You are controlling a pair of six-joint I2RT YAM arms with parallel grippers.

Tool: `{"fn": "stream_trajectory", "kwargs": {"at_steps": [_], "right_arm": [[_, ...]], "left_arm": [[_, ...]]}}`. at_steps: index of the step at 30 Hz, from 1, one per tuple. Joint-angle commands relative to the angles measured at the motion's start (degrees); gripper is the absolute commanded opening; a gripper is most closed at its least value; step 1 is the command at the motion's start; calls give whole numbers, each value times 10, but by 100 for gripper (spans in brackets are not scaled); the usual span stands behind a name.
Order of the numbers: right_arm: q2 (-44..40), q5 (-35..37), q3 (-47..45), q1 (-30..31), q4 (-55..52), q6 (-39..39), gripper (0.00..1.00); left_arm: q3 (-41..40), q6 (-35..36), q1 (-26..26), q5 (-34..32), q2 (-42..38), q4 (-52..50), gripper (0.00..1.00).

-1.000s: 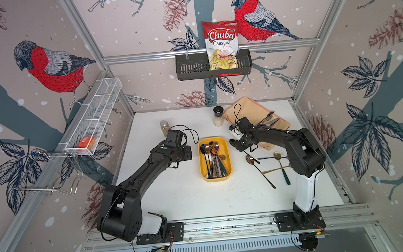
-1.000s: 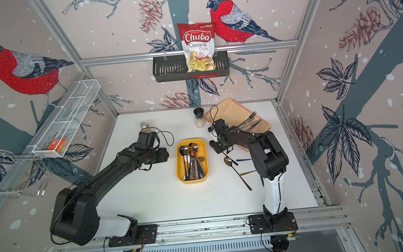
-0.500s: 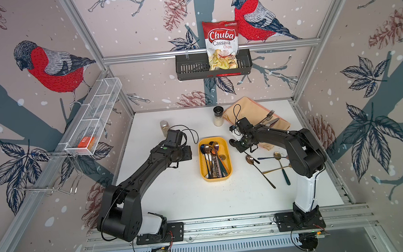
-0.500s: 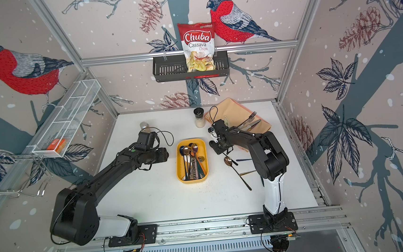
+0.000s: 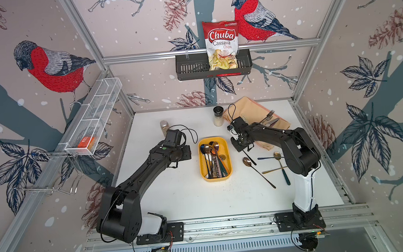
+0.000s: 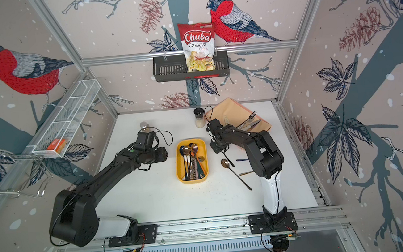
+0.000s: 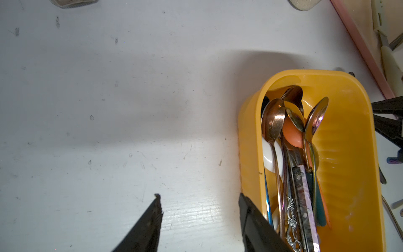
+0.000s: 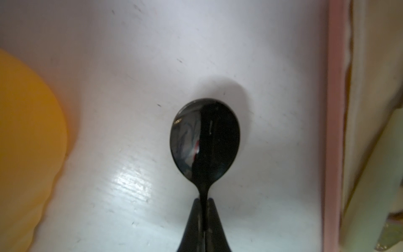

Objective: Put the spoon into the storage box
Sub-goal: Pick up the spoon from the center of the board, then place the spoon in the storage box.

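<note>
My right gripper (image 8: 204, 199) is shut on the thin neck of a black spoon (image 8: 205, 139), whose bowl points away over the white table. In both top views this gripper (image 5: 238, 147) (image 6: 215, 148) is just right of the yellow storage box (image 5: 215, 179) (image 6: 193, 180), and the spoon's black handle (image 5: 250, 157) sticks out in front of it. The box (image 7: 349, 135) holds several spoons. My left gripper (image 7: 199, 197) (image 5: 188, 154) stands open and empty at the box's left side, one finger close to its wall.
Loose spoons (image 5: 247, 162) (image 5: 277, 155) lie right of the box. A beige napkin (image 5: 250, 105) with fork and knife lies at the back right, next to a pepper shaker (image 5: 218, 116). A spice jar (image 5: 164, 126) stands behind my left arm. A dark basket (image 5: 191, 67) hangs on the back wall.
My right gripper's jaws have closed onto the black spoon's neck. My right arm has shifted slightly to the left, my left arm has hardly moved, and the left gripper stays open.
</note>
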Motion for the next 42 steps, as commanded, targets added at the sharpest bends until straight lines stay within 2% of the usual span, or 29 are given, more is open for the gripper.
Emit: {"fn": "stream_trajectory", "kwargs": {"at_steps": [1,10,17,21,25,32,42], "right_arm": [[-6,50,8,2,14,11,4],[-54,57,35,5,-11,47,3],[-83,41,68,49,-71,111,4],[-82,-16,102,73,-80,170,4],[-75,-32,126,95,-78,220,4],[-55,-25,136,128,-74,267,4],[-43,-42,104,132,-49,331,4]], "left_arm": [[1,8,3,-5,-3,-7,58],[-2,10,6,-6,-4,-2,59],[-4,12,12,-5,-6,1,59],[-4,14,14,-4,-7,3,59],[-6,12,15,-3,-12,5,59],[-11,14,17,-1,-18,7,59],[-19,9,17,4,-22,10,59]]}}
